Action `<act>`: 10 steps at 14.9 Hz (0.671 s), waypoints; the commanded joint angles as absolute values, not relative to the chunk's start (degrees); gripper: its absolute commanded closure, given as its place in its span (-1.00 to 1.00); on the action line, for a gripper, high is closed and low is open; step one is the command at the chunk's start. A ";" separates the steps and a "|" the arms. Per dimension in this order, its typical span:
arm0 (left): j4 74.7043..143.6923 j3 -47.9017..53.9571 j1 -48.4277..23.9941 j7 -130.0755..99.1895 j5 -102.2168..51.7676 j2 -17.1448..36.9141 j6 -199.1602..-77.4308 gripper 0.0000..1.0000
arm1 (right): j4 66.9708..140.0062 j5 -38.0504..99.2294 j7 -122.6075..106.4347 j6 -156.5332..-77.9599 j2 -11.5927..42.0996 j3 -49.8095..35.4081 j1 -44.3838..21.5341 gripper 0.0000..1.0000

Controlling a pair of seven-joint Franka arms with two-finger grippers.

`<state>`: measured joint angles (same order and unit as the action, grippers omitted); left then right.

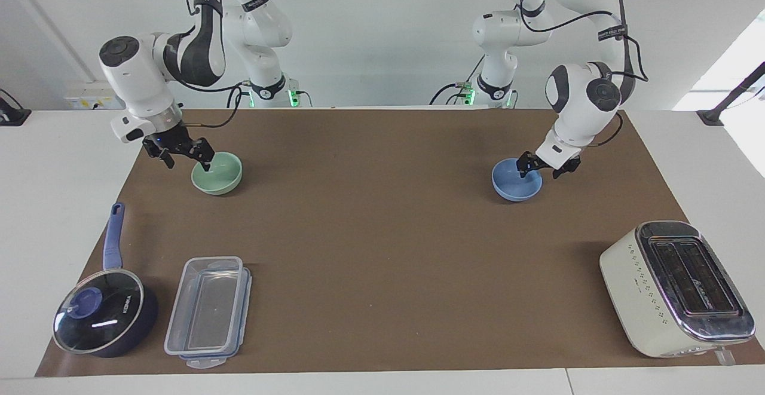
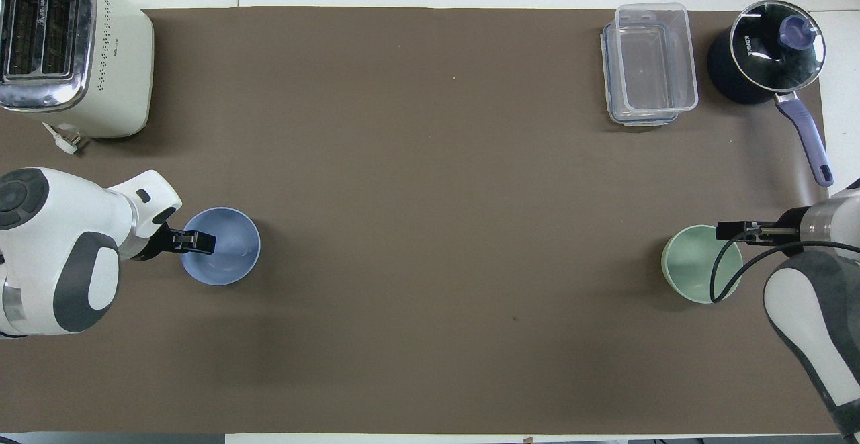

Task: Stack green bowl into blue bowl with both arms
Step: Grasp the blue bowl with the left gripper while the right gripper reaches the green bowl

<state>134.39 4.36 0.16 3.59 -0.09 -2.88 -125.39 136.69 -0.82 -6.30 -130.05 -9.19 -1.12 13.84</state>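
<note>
Green bowl (image 1: 217, 172) upright, mouth up; blue bowl (image 1: 517, 180) likewise.

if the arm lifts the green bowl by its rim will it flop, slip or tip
The green bowl looks rigid, so it probably won't flop. Its smooth matte wall could slip in a thin rim pinch. Gripped at one edge by the right gripper, it would likely tilt.

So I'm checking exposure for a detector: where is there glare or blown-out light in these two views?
Facing view: a washed-out bright patch at the frame edge past the left arm's end, plus a glint on the saucepan lid. Overhead view: the lid glints too; the brown mat looks evenly lit.
</note>
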 commanded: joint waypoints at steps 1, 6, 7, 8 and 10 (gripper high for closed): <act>136.40 4.31 -1.05 5.53 -1.05 -3.69 -126.12 -0.83 | 140.44 0.44 -10.97 -136.13 -7.22 -1.58 17.04 -0.99; 136.85 4.31 -1.14 5.27 -1.05 -3.78 -125.68 0.47 | 143.52 0.61 -13.62 -138.52 -5.89 -1.67 18.99 -0.90; 136.85 4.31 -0.88 5.36 -1.05 -3.87 -125.51 0.99 | 143.96 0.62 -13.71 -138.43 -5.98 -1.76 19.07 -0.90; 136.67 4.31 -0.79 5.36 -1.05 -3.78 -125.42 1.00 | 144.05 0.62 -13.80 -138.08 -6.06 -1.76 19.07 -0.90; 135.36 4.31 -0.70 4.75 -1.05 -3.34 -125.33 1.00 | 144.05 1.14 -15.98 -136.85 -6.15 -1.84 18.98 -0.89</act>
